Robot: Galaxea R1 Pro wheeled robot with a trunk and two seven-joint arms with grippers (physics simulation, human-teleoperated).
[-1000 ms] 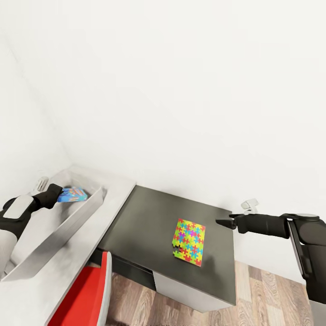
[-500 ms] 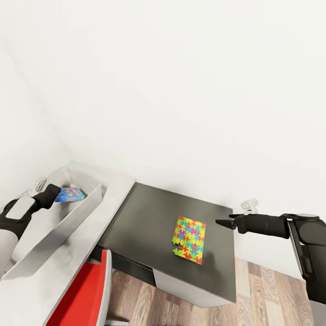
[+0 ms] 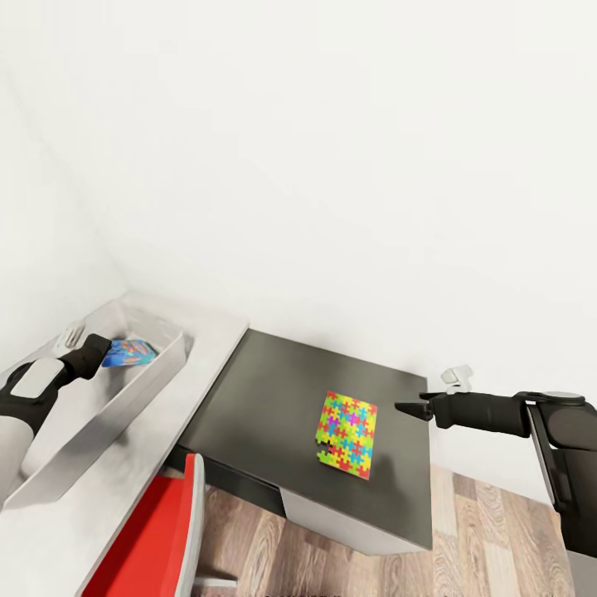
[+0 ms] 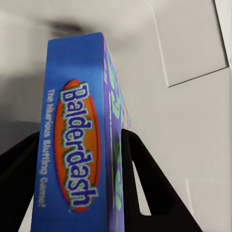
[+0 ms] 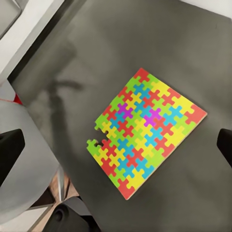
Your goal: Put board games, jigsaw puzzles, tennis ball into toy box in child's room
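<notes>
Dark table [image 3: 274, 398] has the colourful jigsaw puzzle [image 3: 347, 434] lying flat near its right end. Grey toy box [image 3: 124, 390] sits left on the light counter [image 3: 211, 348]. Left gripper [image 3: 98, 352] clamps the Balderdash board game [image 4: 79, 154] over the box. Right gripper [image 3: 404, 408] hangs spread wide above the puzzle.

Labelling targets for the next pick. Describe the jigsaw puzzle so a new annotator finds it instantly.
Find the dark table against the white wall, right of the light grey counter. The jigsaw puzzle lies flat on its right half, near the right end effector. It is a flat multicoloured rectangle of interlocking pieces with a notch missing at one corner, unlike the blue Balderdash box held over the toy box.
</notes>
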